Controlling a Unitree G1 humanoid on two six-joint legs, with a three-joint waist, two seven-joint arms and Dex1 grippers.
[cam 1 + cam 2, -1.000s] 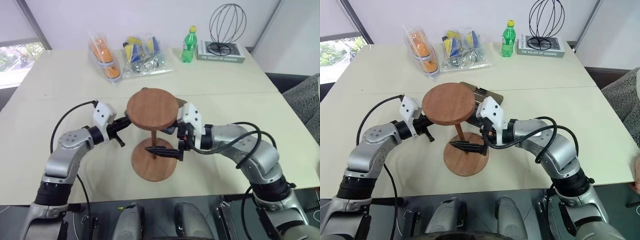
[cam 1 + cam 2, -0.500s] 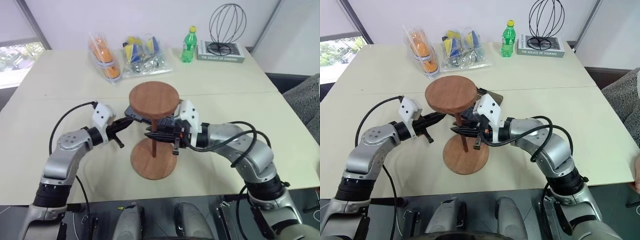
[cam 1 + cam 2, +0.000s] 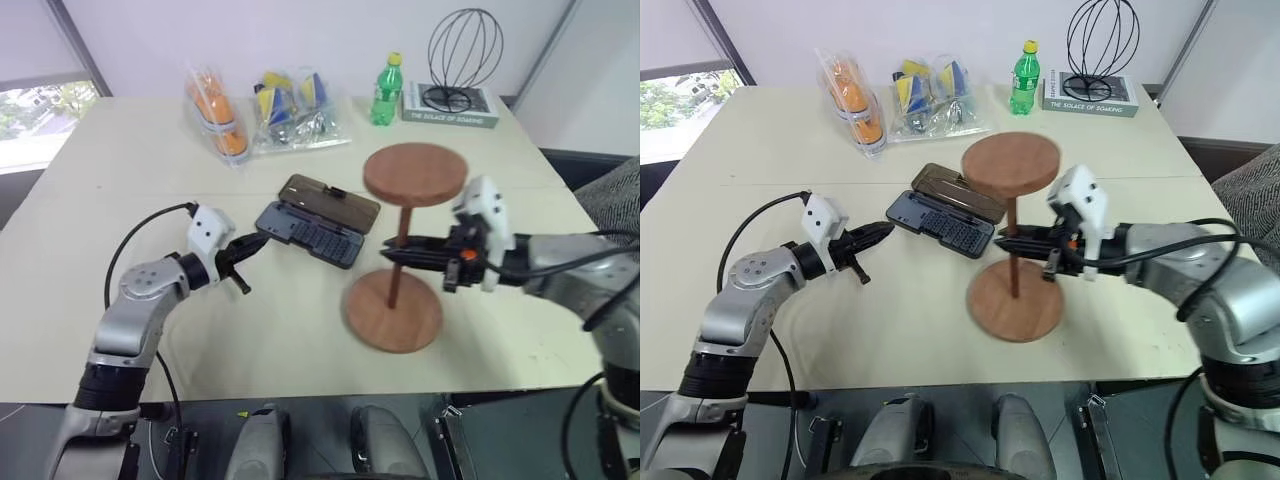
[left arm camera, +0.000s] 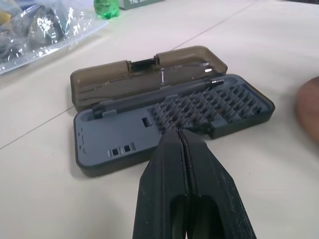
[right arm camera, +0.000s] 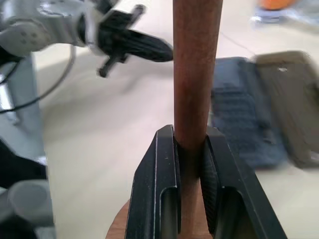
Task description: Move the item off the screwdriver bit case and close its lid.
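Gripping wooden stand [image 3: 402,250] — right pincer [image 3: 392,251].

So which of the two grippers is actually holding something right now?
The right gripper: its fingers clamp the wooden stand's rod. The left gripper is shut on nothing, pointing at the open bit case.

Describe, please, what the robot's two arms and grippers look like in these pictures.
Both arms are built of rounded silver-grey metal segments with black joints. A loose black cable loops along each. Near each wrist sits a white, boxy housing. The left gripper and the right gripper each have two slim, tapering black fingers; the right wrist also shows a small orange spot.
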